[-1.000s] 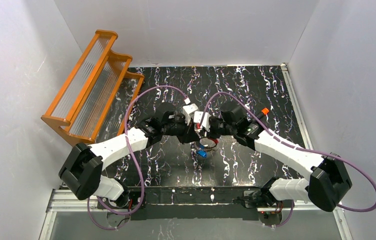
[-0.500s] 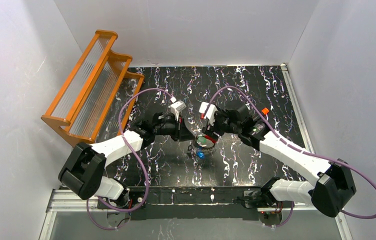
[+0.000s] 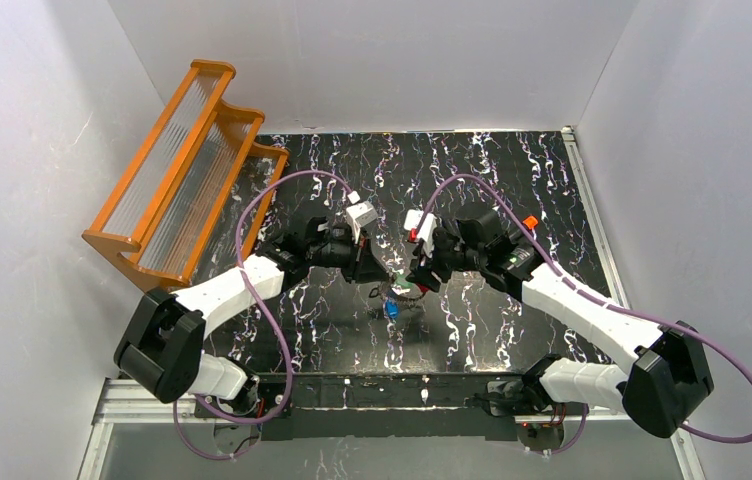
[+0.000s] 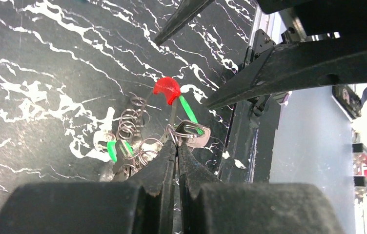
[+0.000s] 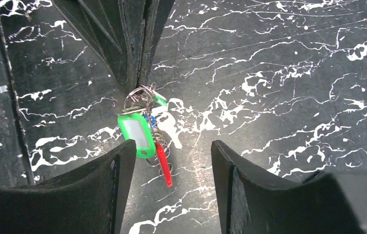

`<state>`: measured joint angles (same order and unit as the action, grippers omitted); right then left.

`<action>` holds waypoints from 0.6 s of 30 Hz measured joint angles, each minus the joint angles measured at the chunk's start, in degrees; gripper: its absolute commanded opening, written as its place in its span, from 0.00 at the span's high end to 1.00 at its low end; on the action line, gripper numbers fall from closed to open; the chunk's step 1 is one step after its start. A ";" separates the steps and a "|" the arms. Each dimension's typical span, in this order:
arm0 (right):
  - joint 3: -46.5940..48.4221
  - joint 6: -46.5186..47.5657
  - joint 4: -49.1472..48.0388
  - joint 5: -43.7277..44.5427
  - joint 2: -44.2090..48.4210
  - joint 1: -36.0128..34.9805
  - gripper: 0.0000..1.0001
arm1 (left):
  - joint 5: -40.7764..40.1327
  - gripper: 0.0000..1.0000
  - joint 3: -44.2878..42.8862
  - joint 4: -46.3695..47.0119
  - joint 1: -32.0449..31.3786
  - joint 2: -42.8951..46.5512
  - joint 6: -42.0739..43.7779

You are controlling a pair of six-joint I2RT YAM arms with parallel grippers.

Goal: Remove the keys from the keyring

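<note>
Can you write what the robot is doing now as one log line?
left gripper: shut on keyring | right gripper: open, near keys | keys: on keyring

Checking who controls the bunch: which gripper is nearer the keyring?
Left. The left gripper is shut on the keyring itself. The right gripper stands open close by the keys, gripping nothing.

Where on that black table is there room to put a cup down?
Bare table lies along the back wall behind both arms, and on the right beyond the right arm. The rack stands at the left rear corner. The middle is crowded: the left gripper holds the keyring there, with the right gripper open close by.
</note>
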<state>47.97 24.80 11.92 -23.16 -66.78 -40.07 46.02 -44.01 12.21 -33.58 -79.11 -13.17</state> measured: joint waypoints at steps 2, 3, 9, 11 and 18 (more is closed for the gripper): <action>-0.07 -0.22 0.02 -1.18 0.00 0.37 0.39 | 0.70 1.00 -1.16 -1.60 0.00 0.22 2.93; -0.07 -0.26 -0.04 -1.62 0.00 0.59 0.41 | 1.18 1.00 -1.66 -2.29 0.00 0.31 4.35; -0.07 -0.66 -0.48 -4.44 -0.04 2.23 0.44 | 3.82 1.00 -2.56 -4.35 0.00 0.70 11.06; -0.07 -0.68 -0.85 -5.53 -0.09 2.56 0.47 | 4.39 1.00 -2.62 -4.85 0.00 0.70 12.59; -0.07 -1.42 -3.32 -11.15 -2.19 2.58 0.54 | 6.45 1.00 -3.43 -4.96 0.00 0.70 16.11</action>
<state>47.90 23.38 8.60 -34.30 -68.97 -37.50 52.47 -47.44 7.25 -33.58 -78.41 2.94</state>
